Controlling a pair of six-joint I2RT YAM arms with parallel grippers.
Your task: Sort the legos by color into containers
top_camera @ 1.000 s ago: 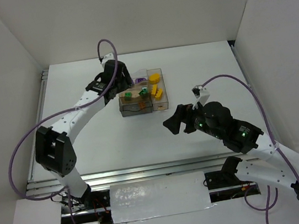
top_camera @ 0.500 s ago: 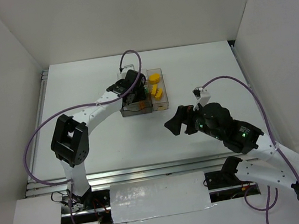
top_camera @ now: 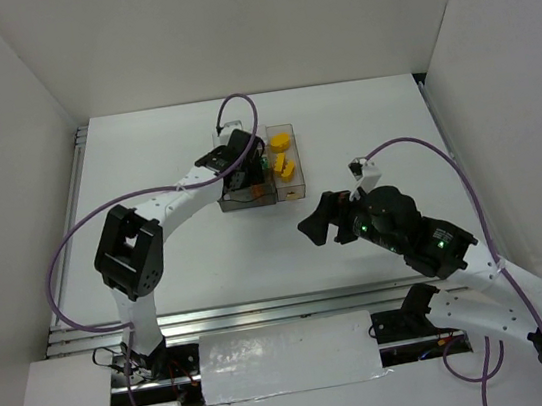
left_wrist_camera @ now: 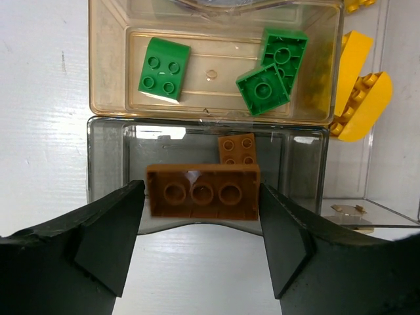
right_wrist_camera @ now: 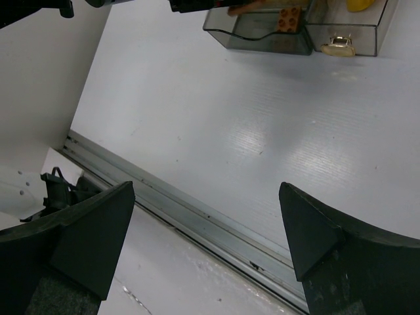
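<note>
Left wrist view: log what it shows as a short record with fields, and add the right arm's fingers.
tan bin: three green bricks inside
grey bin: one small brown brick inside
long brown brick: blurred, between the left fingers, over the grey bin
grip on it: cannot tell, its ends sit right at the fingers
yellow pieces: in the compartment at the view's right edge
right fingers: wide apart, nothing between them, away from the bins

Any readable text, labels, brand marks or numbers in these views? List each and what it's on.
No text can be read in any view.
Brown brick and green bricks: any marks on the studs are too small to read.
Bins: no label visible.
</note>
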